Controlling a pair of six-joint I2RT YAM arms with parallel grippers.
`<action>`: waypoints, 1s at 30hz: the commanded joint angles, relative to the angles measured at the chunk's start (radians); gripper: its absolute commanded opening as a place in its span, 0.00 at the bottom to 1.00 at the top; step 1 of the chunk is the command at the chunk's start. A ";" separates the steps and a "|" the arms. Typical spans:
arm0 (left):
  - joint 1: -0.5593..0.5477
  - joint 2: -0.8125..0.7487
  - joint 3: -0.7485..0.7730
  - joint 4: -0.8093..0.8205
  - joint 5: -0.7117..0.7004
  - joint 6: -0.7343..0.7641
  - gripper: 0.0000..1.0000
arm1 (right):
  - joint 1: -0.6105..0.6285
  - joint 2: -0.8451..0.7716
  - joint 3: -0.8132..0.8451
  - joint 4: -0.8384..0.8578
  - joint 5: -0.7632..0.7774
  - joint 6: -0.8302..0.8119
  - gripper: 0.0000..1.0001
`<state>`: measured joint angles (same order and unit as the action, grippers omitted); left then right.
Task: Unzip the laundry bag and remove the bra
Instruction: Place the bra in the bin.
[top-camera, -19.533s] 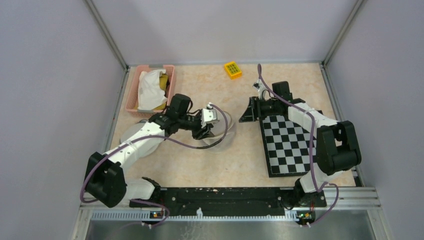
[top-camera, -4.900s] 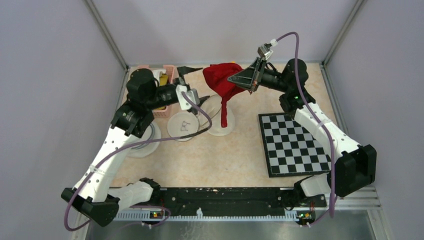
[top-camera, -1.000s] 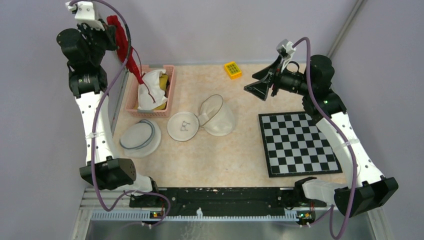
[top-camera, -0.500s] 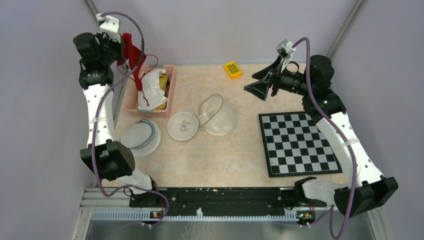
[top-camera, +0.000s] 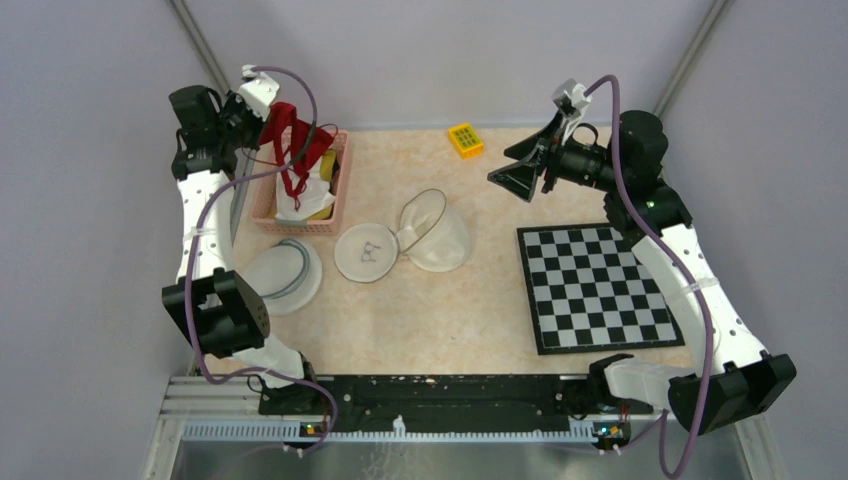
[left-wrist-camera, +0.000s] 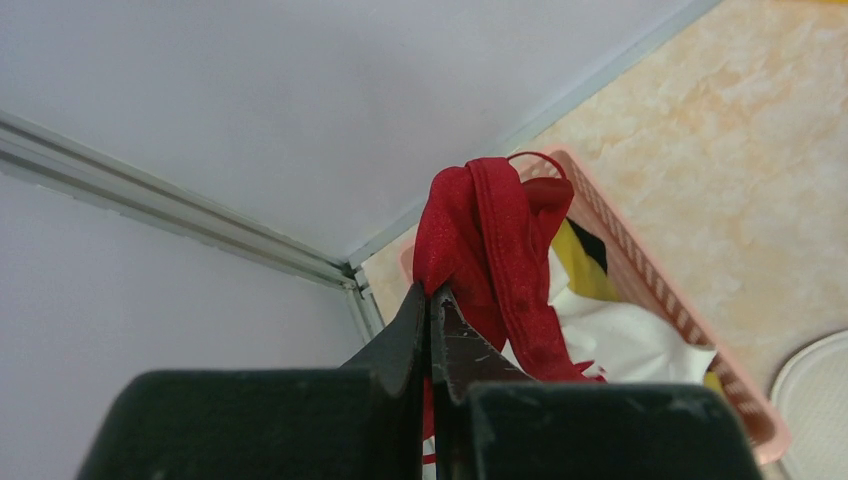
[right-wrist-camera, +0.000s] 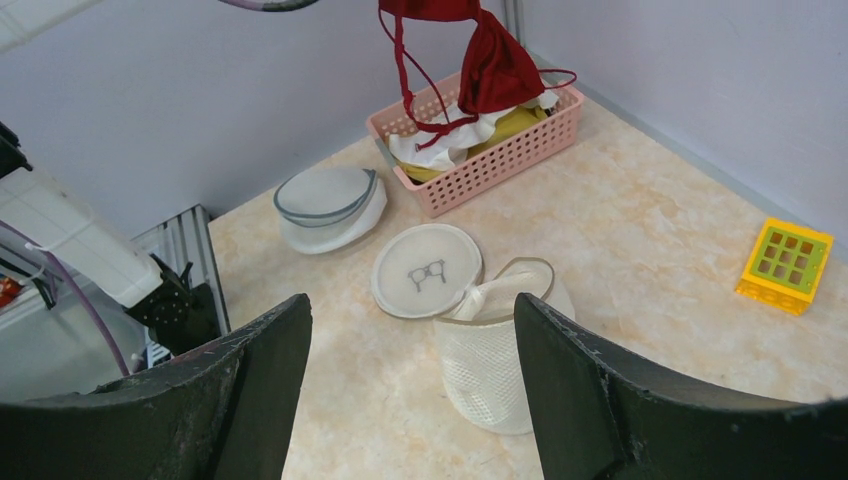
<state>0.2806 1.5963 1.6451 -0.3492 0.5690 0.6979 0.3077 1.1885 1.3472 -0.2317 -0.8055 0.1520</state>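
Observation:
The red bra hangs over the pink basket at the far left, its straps dangling onto the clothes inside. My left gripper is shut on the bra's top edge; in the left wrist view the fingertips pinch the bra's red fabric. The white mesh laundry bag lies unzipped mid-table, its round lid flopped open beside it. My right gripper hovers open high above the table, right of the bag, holding nothing. From the right wrist I see the bag and the bra.
The basket holds white and yellow clothes. A second round laundry bag, zipped, lies near the left edge. A yellow grid block sits at the back. A checkerboard lies flat on the right.
My left arm has come down and to the right from high in the corner, carrying the bra over the basket. The right arm has risen and turned.

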 joint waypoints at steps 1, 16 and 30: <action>0.004 -0.029 -0.062 0.054 -0.012 0.168 0.00 | 0.007 -0.002 -0.014 0.040 -0.002 0.004 0.73; -0.002 0.062 -0.090 0.427 -0.111 0.044 0.00 | 0.007 0.021 -0.009 0.028 0.003 0.006 0.73; -0.048 0.042 -0.183 0.621 -0.200 0.127 0.00 | 0.007 0.046 -0.009 0.052 -0.002 0.040 0.73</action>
<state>0.2562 1.6882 1.5093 0.1192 0.4377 0.7925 0.3077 1.2331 1.3216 -0.2165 -0.8055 0.1848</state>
